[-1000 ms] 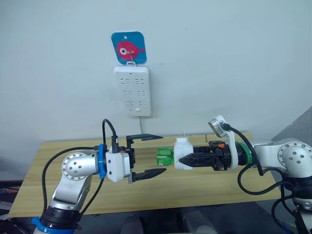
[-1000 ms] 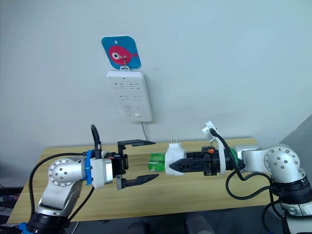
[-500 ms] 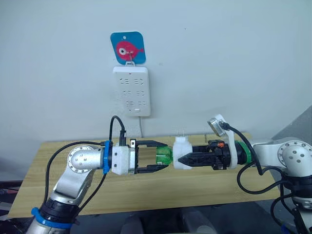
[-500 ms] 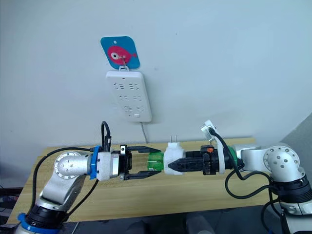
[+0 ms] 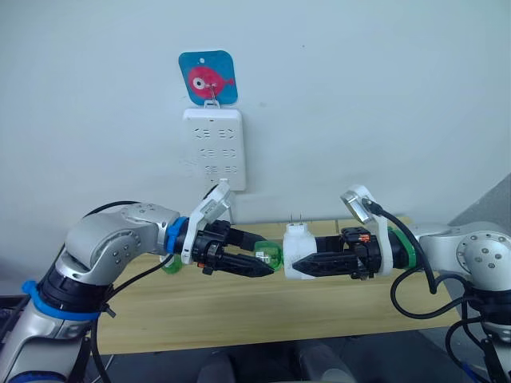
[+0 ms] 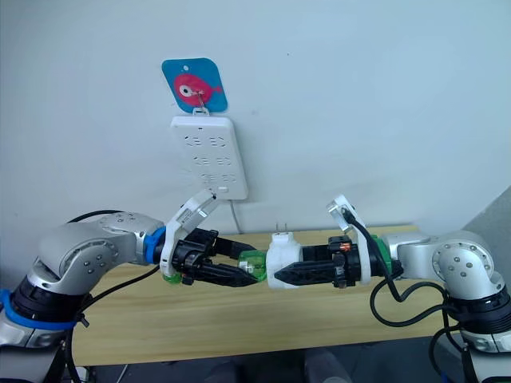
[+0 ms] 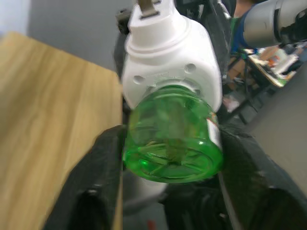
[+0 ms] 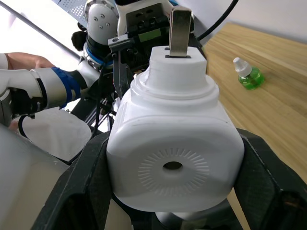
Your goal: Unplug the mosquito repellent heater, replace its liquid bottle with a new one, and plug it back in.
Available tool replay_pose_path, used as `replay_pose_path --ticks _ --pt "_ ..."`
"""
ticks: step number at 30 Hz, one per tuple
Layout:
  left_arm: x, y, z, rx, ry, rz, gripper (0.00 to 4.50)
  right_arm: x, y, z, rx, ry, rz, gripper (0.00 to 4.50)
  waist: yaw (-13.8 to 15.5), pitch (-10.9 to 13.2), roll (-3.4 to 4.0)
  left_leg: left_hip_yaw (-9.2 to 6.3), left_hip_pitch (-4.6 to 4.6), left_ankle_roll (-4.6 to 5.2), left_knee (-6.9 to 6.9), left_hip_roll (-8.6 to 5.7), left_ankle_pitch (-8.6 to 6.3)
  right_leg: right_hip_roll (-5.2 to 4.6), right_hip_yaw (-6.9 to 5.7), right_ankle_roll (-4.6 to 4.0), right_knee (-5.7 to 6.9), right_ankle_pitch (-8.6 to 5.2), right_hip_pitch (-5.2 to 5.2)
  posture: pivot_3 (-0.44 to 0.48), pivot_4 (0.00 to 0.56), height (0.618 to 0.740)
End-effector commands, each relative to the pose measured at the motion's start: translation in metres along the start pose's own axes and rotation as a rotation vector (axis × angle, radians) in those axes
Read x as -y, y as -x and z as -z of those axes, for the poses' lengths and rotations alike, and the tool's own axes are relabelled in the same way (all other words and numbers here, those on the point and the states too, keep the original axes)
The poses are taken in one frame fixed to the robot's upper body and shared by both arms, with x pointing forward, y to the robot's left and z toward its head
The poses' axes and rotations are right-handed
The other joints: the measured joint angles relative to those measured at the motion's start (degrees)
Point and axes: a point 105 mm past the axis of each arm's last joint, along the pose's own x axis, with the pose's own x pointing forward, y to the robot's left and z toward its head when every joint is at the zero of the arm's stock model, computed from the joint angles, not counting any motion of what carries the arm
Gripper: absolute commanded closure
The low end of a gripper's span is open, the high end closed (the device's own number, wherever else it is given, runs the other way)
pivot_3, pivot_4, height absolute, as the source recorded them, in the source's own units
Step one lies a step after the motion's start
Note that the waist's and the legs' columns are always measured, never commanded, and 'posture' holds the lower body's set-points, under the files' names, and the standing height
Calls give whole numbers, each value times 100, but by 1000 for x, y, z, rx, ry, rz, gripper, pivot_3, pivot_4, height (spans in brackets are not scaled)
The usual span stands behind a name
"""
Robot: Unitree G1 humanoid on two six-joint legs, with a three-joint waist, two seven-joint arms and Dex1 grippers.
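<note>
Small white rounded plastic mosquito repellent heater (image 5: 298,254): held in the air above the light wooden desk (image 5: 239,319), unplugged, its two metal prongs (image 5: 297,217) pointing up. Its round vent hole (image 8: 172,166) is seen in the right wrist view.

Right end effector (image 5: 297,262): two black fingers pinched on the heater body from either side.

Green translucent plastic liquid bottle (image 7: 173,140): seated in the heater's underside, projecting sideways toward the left arm.

Left end effector (image 5: 267,261): two black fingers (image 7: 98,191) closed on the green bottle, one on each side of it.

Second small green liquid bottle with white cap (image 8: 248,75): standing on the desk, well apart from the heater, as seen in the right wrist view.

White rectangular multi-socket power strip (image 5: 213,149): hung on the pale wall above the desk, sockets unoccupied, a white cable (image 6: 235,212) leading down from its lower edge.

Blue square hook plate with a pink fish figure (image 5: 207,78): fixed to the wall directly above the strip, which hangs from it.
</note>
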Motion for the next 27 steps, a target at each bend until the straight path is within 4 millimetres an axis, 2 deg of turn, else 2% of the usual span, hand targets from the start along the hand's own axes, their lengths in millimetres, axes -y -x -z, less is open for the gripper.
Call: replay_pose_path --ticks 1,2,6,11,19,27 --pt "5 2 -9 14 -178 -41 316 -15 -2 -3 16 16 -74 1511 14 0 0 0 0 0 2 0 0 0 0 0 0 0 1 -111 107 735" --pt "8 2 -7 18 -219 -44 6 -14 -2 -4 28 5 -74 1511 15 0 0 3 0 0 3 -1 0 -1 3 0 0 0 1 -111 107 735" --pt "7 8 -1 11 -353 -116 0 -13 0 -6 42 -11 -67 1511 19 0 0 9 2 1 5 -1 0 -2 11 1 1 0 3 -111 110 735" --pt "9 11 9 12 -649 -214 0 -8 3 -10 68 -32 -44 1511 26 1 0 15 3 1 2 -2 -1 -3 17 0 -2 0 3 -103 110 735" --pt "11 12 1 123 -1081 -322 0 -6 2 -12 74 -36 -40 1511 33 1 0 17 3 1 3 -1 -1 -4 18 0 -3 1 4 -103 110 735" --pt "11 -2 3 180 -1171 -288 0 -6 1 -14 73 -34 -39 1511 29 0 0 16 3 2 3 -2 -1 -4 17 0 -1 1 4 -103 106 735"
